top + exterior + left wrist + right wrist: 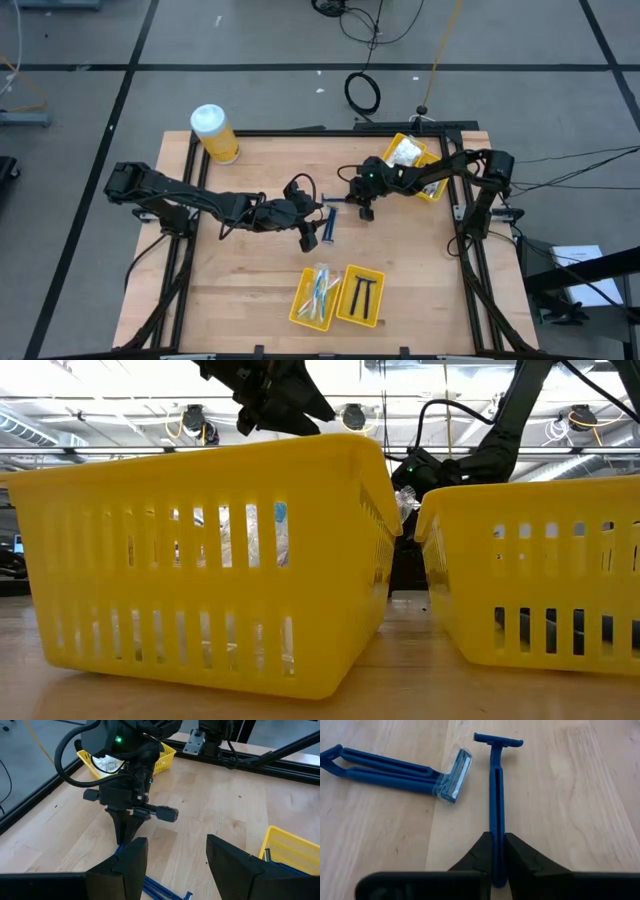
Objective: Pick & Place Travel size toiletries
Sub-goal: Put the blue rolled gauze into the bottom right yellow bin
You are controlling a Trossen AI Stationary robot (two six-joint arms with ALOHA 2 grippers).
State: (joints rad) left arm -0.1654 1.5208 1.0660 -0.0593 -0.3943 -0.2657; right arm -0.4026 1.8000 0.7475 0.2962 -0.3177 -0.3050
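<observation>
Mid-task here. The right gripper (498, 851) sat centre-frame in the high view, jaws clamped on the handle of a dark blue razor (495, 795), T-head pointing away from the camera, just over the tabletop (250, 300). A second razor (395, 772), w/ clear cap on its head, lay on the wood just beside it, upper left of the right wrist view. The left gripper (172, 865) hovered close by, left of centre in the high view, jaws apart, nothing between them.

Done so far, by my read: the two bins at bottom centre (337, 296) held light-blue sticks (320, 287) in the left one and dark pieces (362, 293) in the right. The upper-right bin (405, 152) had clear packets (404, 150).

Left to do: at least 2 razors not yet binned.
</observation>
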